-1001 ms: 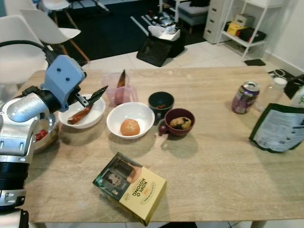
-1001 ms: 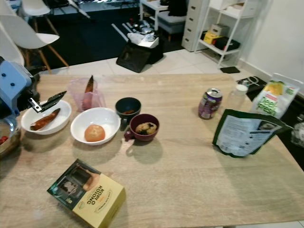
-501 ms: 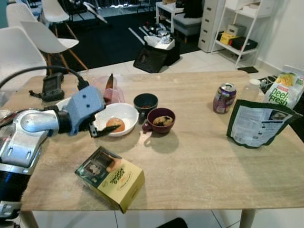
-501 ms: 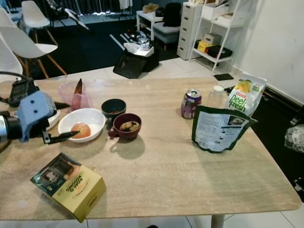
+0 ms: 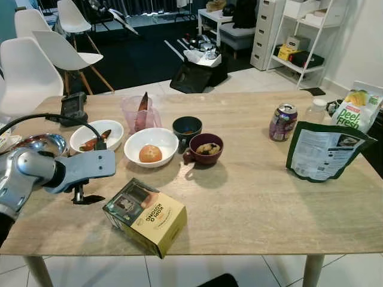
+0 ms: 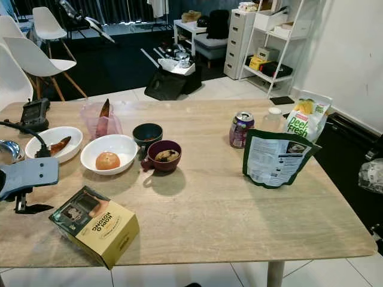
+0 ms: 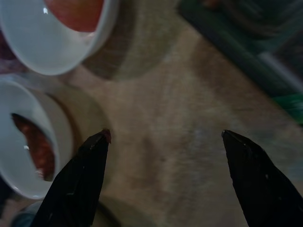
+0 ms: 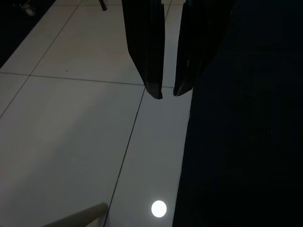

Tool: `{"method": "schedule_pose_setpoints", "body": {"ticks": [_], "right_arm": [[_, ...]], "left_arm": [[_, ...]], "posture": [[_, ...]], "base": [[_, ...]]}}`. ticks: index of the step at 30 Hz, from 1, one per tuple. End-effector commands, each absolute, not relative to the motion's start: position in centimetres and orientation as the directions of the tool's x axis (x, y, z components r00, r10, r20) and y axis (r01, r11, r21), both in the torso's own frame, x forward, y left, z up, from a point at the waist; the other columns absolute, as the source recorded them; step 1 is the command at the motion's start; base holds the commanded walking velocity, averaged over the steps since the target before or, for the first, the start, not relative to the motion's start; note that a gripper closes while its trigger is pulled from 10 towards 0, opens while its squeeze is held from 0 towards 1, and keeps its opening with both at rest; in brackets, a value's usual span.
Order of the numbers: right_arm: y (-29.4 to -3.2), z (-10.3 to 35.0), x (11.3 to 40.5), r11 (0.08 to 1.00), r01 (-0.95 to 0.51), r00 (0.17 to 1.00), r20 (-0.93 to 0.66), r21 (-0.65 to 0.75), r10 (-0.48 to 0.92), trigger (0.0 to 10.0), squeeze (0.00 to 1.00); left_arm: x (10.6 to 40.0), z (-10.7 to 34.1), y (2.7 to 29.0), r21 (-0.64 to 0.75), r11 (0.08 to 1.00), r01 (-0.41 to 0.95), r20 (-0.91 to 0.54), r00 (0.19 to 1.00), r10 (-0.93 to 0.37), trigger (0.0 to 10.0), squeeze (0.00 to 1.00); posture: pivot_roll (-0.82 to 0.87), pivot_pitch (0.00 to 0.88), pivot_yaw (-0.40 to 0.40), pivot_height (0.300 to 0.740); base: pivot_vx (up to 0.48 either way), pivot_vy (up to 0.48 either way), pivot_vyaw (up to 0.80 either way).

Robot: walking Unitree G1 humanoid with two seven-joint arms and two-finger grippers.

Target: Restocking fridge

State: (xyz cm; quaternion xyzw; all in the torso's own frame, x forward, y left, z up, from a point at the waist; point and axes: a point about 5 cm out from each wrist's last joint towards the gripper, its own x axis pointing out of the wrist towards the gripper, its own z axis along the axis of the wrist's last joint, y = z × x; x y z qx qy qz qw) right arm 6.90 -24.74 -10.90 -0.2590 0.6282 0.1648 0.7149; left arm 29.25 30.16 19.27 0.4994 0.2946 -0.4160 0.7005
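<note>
My left gripper (image 5: 88, 198) hovers low over the wooden table (image 5: 251, 203), just left of the yellow and green box (image 5: 145, 215) near the front edge. In the left wrist view its fingers (image 7: 87, 182) stand wide apart, open and empty, over bare wood. That view also has a white bowl with a bun (image 7: 57, 35), a white bowl with a reddish sausage (image 7: 33, 146) and the box (image 7: 251, 42). Further back stand a purple can (image 5: 282, 121) and a clear bottle (image 5: 314, 110). My right gripper (image 8: 166, 93) hangs shut over white floor tiles.
Behind the box are the bun bowl (image 5: 151, 146), the sausage bowl (image 5: 96, 136), a pink cup (image 5: 137, 113), a dark bowl (image 5: 187, 127) and a maroon mug (image 5: 206, 147). A green pouch (image 5: 326, 152) and a juice bag (image 5: 356, 109) stand at the right. White chairs (image 5: 27, 69) stand beyond.
The camera has pulled back and shifted. My left gripper has swung from above the sausage bowl, past the bun bowl, down to the table left of the box.
</note>
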Motion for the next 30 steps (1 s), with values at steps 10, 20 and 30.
{"method": "schedule_pose_setpoints", "body": {"ticks": [10, 20, 30], "right_arm": [[-25.1, -10.9, 6.2, 0.825, -0.541, 0.141, -0.985, -0.162, -0.102, 10.0, 0.0], [-25.9, -10.8, 5.2, 0.827, -0.538, 0.116, -0.986, -0.165, -0.121, 10.0, 0.0], [-26.7, -10.7, 4.0, 0.831, -0.53, 0.097, -0.986, -0.169, -0.138, 10.0, 0.0]], "left_arm": [[32.1, 19.1, 28.5, 0.594, 0.011, 0.804, -0.76, 0.566, -0.319, 10.0, 0.0], [32.7, 18.4, 27.9, 0.599, -0.11, 0.793, -0.78, 0.547, -0.304, 10.0, 0.0], [33.8, 17.7, 27.3, 0.63, -0.256, 0.733, -0.775, 0.576, -0.26, 10.0, 0.0]], "posture": [[0.03, 0.0, 0.004, 0.74], [0.0, 0.035, 0.002, 0.74], [-0.03, 0.086, 0.002, 0.74]], "base": [[0.0, 0.0, 0.0], [0.0, 0.0, 0.0], [0.0, 0.0, 0.0]]}}
